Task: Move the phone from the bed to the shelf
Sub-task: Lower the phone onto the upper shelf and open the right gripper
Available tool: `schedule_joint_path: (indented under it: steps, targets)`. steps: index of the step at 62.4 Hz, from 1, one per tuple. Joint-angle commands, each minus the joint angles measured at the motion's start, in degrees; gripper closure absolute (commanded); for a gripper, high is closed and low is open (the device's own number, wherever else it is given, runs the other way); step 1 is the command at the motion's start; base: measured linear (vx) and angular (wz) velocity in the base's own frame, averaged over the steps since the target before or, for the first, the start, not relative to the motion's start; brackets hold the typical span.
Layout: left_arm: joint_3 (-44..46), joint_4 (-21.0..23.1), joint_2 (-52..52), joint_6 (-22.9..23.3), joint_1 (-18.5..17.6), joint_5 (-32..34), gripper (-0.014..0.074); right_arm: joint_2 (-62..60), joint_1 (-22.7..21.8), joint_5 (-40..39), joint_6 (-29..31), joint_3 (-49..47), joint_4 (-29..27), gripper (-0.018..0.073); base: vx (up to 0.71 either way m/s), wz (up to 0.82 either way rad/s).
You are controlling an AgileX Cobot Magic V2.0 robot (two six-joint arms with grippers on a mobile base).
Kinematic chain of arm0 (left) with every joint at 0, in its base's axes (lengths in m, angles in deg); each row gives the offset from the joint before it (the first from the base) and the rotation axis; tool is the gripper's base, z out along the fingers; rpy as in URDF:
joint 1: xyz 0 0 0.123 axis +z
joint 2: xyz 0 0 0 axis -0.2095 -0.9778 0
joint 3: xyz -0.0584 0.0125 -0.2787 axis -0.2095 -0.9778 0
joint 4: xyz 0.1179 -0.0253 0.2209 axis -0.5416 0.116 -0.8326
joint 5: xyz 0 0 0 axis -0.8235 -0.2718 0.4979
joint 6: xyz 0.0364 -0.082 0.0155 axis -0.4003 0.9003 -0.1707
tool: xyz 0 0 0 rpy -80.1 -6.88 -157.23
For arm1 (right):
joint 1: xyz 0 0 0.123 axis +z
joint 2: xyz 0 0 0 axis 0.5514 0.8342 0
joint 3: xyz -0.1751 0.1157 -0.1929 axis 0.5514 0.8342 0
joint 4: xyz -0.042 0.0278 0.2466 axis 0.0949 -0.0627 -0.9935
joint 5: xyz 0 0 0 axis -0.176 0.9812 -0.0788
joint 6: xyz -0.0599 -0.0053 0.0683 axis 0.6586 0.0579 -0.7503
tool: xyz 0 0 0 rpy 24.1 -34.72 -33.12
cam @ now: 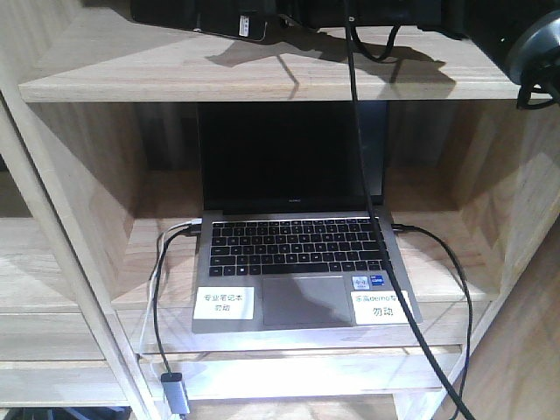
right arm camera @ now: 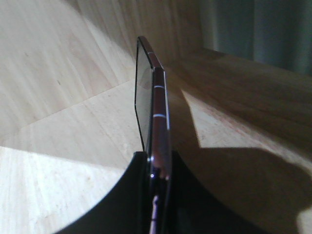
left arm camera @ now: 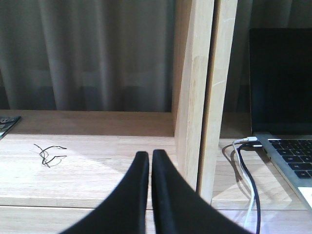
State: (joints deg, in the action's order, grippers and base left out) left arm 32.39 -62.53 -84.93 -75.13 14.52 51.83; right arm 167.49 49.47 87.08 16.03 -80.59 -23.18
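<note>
- Right gripper [right arm camera: 157, 168] clamps the phone [right arm camera: 152, 109] edge-on, held over a shelf [right arm camera: 58, 126] board.
- Left gripper [left arm camera: 150, 158] has its fingers pressed together, empty, above a lower board beside the upright divider [left arm camera: 195, 87].
- Laptop [cam: 297, 254] sits open in the middle compartment.

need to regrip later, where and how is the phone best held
By its two flat faces near one end, as the right gripper does now: fingers either side of the thin slab, coming in along its length. The phone is edge-on and glossy, so its narrow rim offers little purchase.
</note>
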Motion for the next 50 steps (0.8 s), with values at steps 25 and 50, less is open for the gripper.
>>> schedule_joint_path:
  steps: [25,50]
  targets:
    - [1.22,0.52,0.77,0.33,-0.2,4.15,0.0595,-3.14,-0.15,-3.6,-1.31,-1.96,-0.31,0.0062,0.0,0.0]
    - [1.22,0.52,0.77,0.33,-0.2,4.15,0.0595,-4.81,-0.15,-3.55,-3.45,-1.96,5.01,-0.0017,0.0,0.0]
